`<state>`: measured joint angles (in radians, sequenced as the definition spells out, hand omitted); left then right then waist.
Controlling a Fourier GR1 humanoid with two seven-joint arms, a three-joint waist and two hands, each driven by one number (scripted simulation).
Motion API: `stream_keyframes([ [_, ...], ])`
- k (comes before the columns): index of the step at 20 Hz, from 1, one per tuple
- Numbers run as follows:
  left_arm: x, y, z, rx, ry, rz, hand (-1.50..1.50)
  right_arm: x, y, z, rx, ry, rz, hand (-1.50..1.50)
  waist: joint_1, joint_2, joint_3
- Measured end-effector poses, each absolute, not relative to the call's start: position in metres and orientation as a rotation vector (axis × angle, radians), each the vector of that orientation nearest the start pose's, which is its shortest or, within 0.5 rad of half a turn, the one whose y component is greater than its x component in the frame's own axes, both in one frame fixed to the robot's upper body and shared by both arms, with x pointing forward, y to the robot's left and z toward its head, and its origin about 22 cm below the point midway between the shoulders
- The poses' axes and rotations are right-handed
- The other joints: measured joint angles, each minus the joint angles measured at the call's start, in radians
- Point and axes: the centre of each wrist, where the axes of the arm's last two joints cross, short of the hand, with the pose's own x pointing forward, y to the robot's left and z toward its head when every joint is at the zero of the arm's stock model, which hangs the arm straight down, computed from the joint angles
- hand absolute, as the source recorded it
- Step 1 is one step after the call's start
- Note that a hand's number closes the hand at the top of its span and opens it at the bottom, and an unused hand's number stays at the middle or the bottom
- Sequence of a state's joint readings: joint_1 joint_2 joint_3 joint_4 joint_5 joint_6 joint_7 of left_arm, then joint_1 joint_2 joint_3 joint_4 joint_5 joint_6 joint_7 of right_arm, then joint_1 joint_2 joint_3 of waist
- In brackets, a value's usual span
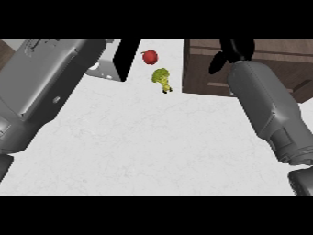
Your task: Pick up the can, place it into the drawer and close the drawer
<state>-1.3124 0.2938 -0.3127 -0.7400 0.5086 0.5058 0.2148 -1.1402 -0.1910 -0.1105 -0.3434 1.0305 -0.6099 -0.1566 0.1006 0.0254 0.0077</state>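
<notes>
Hovering over the brown drawer (199, 73) at upper right, the right hand (231, 50) lies nearer it, grasp state indeterminable, the can unseen and possibly hidden beneath, while the left hand (127, 59) is out of sight.

No writing, label, brand, number or sign can be read — nothing legible shows on any surface.
</notes>
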Motion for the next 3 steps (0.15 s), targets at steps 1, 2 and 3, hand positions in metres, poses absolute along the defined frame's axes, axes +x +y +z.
stream_keyframes([
  [1,0.4442,0.1095,0.2521,0.064,-1.691,-0.015,-1.5,0.4625,-0.1775,0.1051,-1.201,-1.8,0.861,-1.5,-0.002,0.0,0.0],
  [2,0.4433,0.1131,0.2521,0.062,-1.692,-0.019,-1.5,0.4631,-0.1777,0.1062,-1.192,-1.807,0.862,-1.5,-0.001,0.002,0.001],
  [3,0.4422,0.116,0.2526,0.063,-1.693,-0.018,-1.5,0.4631,-0.1798,0.1058,-1.18,-1.821,0.854,-1.5,-0.001,0.002,0.001],
])
